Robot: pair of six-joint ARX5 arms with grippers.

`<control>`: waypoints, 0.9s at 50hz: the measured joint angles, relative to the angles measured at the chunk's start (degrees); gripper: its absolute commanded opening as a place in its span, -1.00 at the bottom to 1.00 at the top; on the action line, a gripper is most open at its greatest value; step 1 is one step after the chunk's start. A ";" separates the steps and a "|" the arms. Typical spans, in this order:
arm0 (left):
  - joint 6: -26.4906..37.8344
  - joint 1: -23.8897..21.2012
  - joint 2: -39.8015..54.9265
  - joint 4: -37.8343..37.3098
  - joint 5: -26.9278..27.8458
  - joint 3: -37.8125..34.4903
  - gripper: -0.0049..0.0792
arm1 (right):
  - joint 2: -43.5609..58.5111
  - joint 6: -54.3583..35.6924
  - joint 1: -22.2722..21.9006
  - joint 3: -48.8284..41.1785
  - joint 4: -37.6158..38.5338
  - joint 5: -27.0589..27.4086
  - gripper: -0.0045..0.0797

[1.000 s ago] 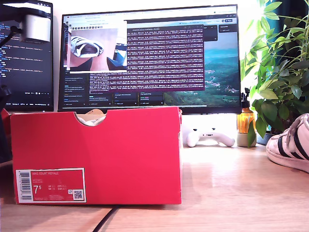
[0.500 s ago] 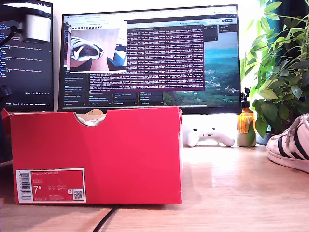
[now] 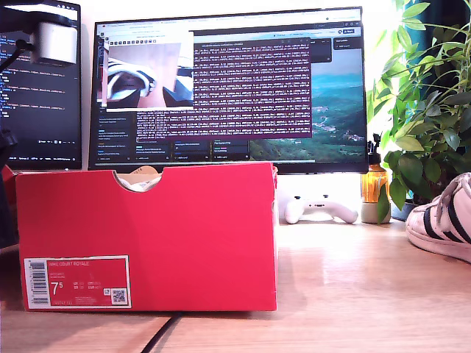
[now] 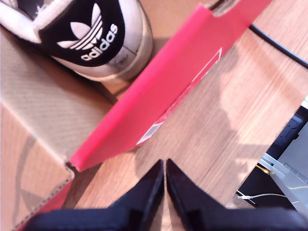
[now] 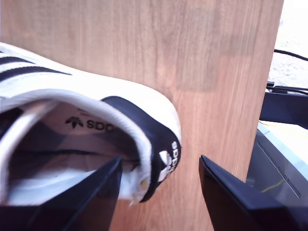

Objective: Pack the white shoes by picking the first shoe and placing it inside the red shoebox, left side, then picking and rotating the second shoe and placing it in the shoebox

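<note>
— Where were the sneakers?
— One sat heel-up inside the red shoebox; my first gripper hung outside it, jaws pressed together, empty.
— And the other white sneaker?
— On the wooden desk, its heel between my second gripper's spread jaws.
</note>
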 measured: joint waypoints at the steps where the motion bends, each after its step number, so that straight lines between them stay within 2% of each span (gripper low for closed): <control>1: 0.00 0.00 0.00 0.00 0.00 0.00 -0.93 | 0.00 0.02 0.00 -0.44 0.28 0.00 0.19; 11: -0.02 0.00 0.00 0.00 0.00 0.00 -0.93 | 0.00 0.70 0.00 -2.32 3.30 -0.09 0.18; 18: 0.00 0.00 0.00 0.00 0.00 0.00 -0.93 | 0.00 1.73 0.00 -3.78 5.38 -0.85 -0.02; 23: 0.00 0.00 0.00 0.00 0.00 0.00 -0.93 | 0.00 3.02 0.00 -4.63 5.57 -0.87 -0.24; 31: 0.00 0.00 0.00 0.00 0.00 0.00 -0.93 | 0.00 4.59 0.00 -4.63 5.75 -0.87 -0.92; 45: 0.00 0.00 0.00 0.00 0.00 0.00 -0.93 | 0.15 6.69 -0.11 -4.90 4.02 -0.83 -0.92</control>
